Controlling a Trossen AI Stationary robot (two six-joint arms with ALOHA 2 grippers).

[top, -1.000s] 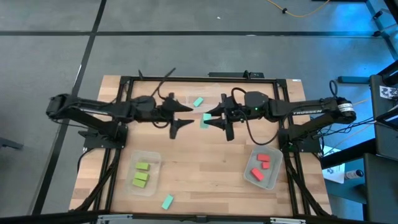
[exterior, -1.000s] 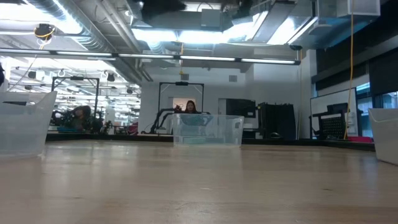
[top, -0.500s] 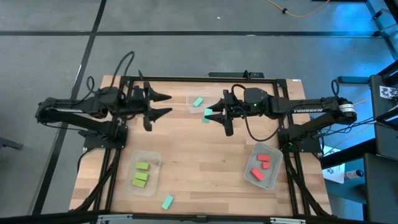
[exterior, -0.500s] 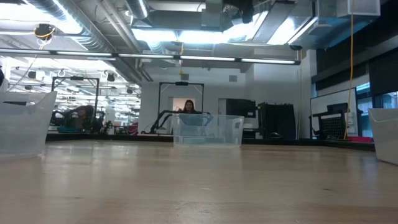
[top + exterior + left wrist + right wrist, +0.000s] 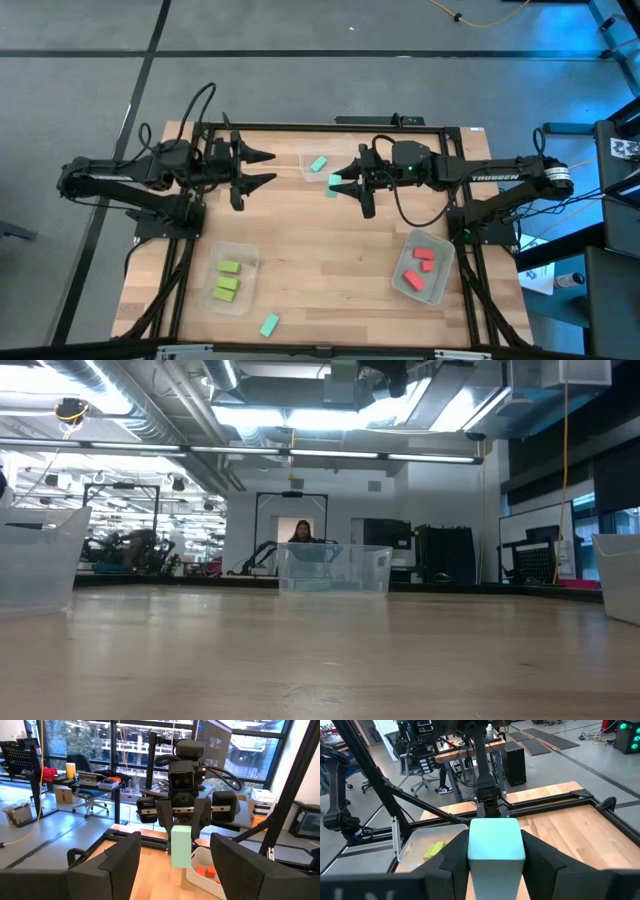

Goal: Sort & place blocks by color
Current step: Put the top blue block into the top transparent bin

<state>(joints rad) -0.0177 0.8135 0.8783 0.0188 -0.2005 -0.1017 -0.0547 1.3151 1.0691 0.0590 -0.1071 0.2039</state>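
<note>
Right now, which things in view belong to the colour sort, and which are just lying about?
Job:
- teal block held in the right gripper
- teal block in the far tub
- loose teal block
- green blocks
- red blocks
- left gripper, open and empty

Lying about:
- yellow cable on the floor

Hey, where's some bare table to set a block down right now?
Widest bare wood lies between the green tub and red tub. Crowded at the back, where the right hand holds a teal block beside the teal tub.

floor (image 5: 300, 60): grey, dark seams | windows (image 5: 90, 745): tall | ceiling lights (image 5: 330, 415): bright
</note>
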